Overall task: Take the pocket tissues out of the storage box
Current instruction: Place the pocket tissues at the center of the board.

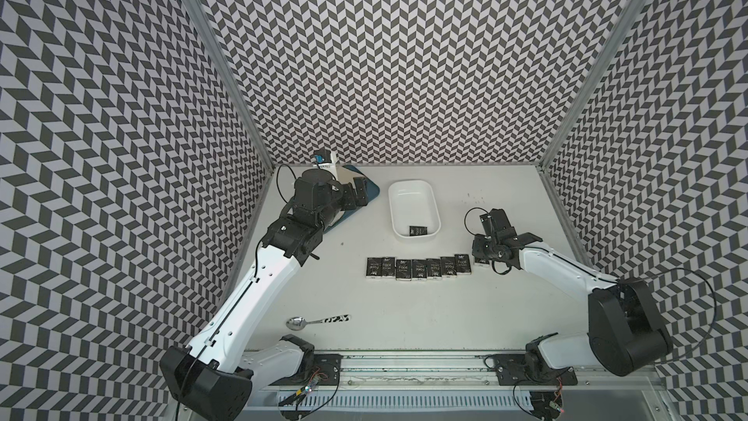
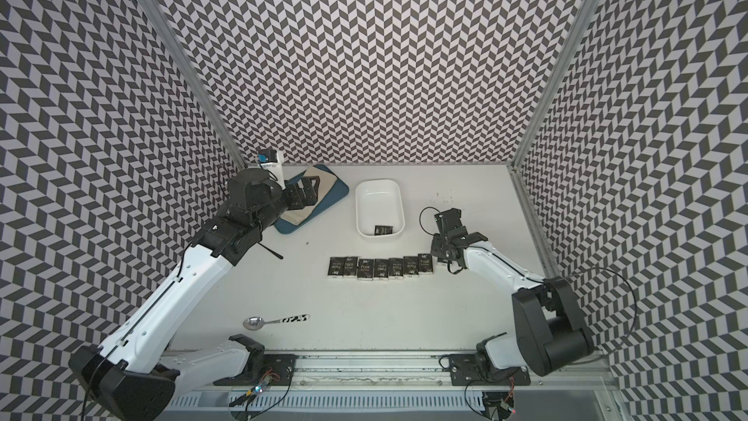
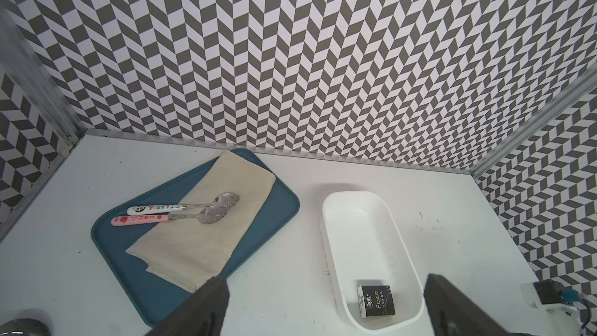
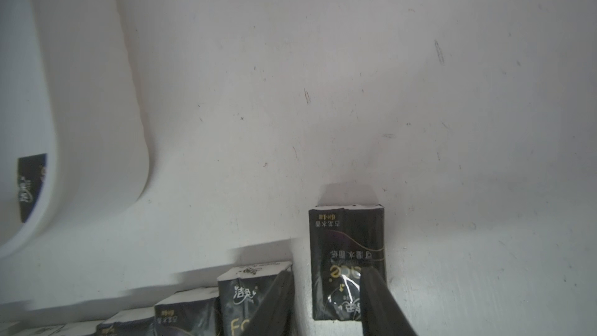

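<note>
The white storage box [image 1: 413, 185] [image 2: 379, 183] stands at the back middle of the table, and one black pocket tissue packet [image 1: 418, 231] [image 3: 374, 300] lies at its near end. Several more packets [image 1: 419, 269] [image 2: 380, 268] lie in a row on the table in front of the box. At the right end of that row my right gripper [image 1: 481, 262] [image 4: 328, 298] is low over the last packet [image 4: 347, 237]. Its fingers are apart, and this packet lies flat on the table between them. My left gripper [image 1: 358, 192] [image 3: 326, 302] hangs open and empty over the blue tray's edge, left of the box.
A blue tray [image 3: 277, 221] with a beige cloth [image 3: 206, 240] and two spoons [image 3: 181, 213] sits at the back left. A loose spoon [image 1: 319, 321] lies near the table's front left. Patterned walls close three sides.
</note>
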Controlling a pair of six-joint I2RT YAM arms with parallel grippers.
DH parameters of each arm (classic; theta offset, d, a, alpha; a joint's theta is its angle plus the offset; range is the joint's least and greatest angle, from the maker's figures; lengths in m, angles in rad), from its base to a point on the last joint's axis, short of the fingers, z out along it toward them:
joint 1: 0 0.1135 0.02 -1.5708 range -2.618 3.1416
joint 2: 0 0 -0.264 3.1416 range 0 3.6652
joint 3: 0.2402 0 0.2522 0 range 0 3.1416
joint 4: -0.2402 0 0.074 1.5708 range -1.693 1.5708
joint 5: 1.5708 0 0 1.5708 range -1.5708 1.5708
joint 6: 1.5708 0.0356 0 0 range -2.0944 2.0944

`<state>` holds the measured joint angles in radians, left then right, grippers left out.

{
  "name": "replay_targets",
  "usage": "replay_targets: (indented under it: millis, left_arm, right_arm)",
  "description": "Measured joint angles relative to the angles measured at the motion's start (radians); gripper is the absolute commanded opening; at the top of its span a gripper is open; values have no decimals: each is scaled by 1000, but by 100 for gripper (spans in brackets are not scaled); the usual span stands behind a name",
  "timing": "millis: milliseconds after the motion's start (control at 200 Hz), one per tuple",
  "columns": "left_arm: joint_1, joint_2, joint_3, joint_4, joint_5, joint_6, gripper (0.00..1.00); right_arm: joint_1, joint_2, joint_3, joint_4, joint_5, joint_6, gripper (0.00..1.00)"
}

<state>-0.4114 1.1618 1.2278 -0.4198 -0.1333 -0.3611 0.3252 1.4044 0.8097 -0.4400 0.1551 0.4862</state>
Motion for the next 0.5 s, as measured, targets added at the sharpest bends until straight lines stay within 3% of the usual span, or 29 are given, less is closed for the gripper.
replay_targets:
  millis: [331,501]
  left_arm:
    - [0,2,0,0,1,0,99]
    - [0,2,0,0,6,-8,99]
  right_arm:
    - [-99,8,-51,74,-91,2,40]
    - [-105,42,-94,106,-134,0,33]
